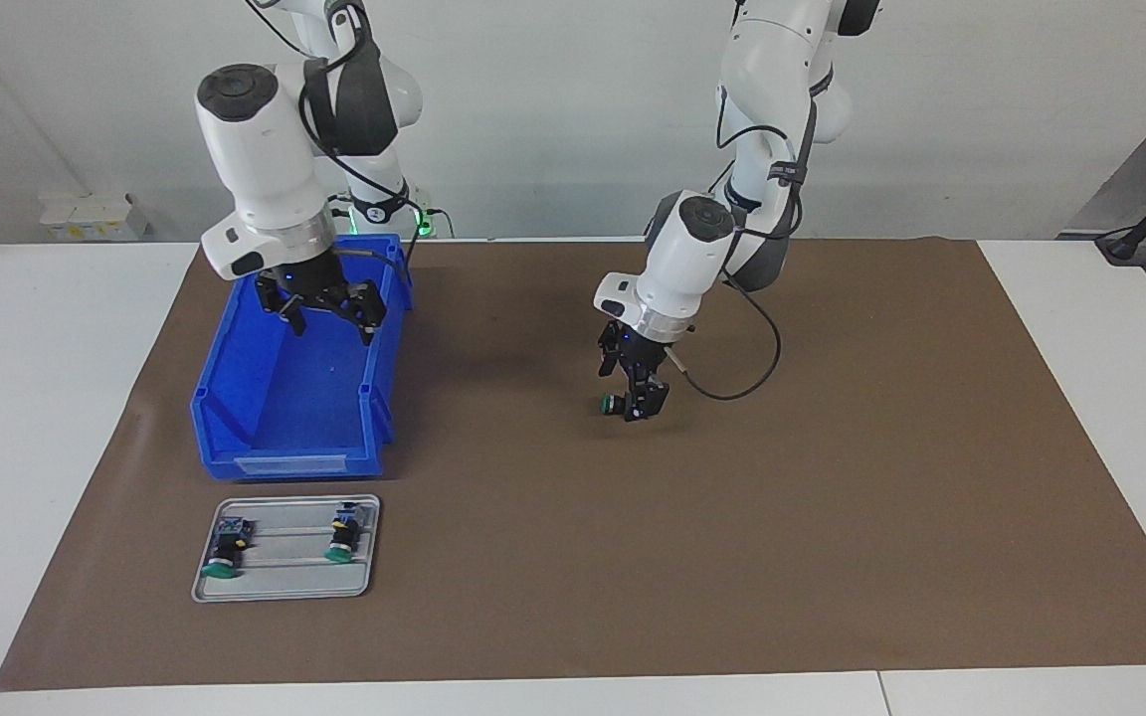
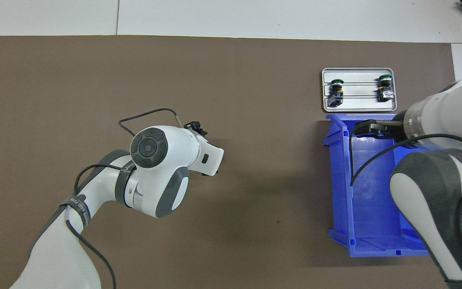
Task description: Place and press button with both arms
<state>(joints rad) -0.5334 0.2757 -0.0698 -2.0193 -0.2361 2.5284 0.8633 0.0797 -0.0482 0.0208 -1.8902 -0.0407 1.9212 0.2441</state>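
Left gripper [image 1: 636, 398]: over the bare middle of the brown mat [image 1: 832, 517], fingers open above the button [image 1: 613, 404], green cap at 9 o'clock in the facing view; wide open mat all round.
Right gripper [image 1: 326, 306]: jaws spread wide, empty, hanging over the blue bin [image 1: 235, 438].
Tray [image 1: 280, 589]: beside the bin's open end, two more buttons [image 1: 225, 547] on it.
Overhead: the left wrist hides the button.

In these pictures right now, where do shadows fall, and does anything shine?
Facing view: a soft shadow lies on the brown mat beside the blue plastic bin. Overhead view: a dim shadow mid-mat; the silver metal tray looks bright, without harsh glare.
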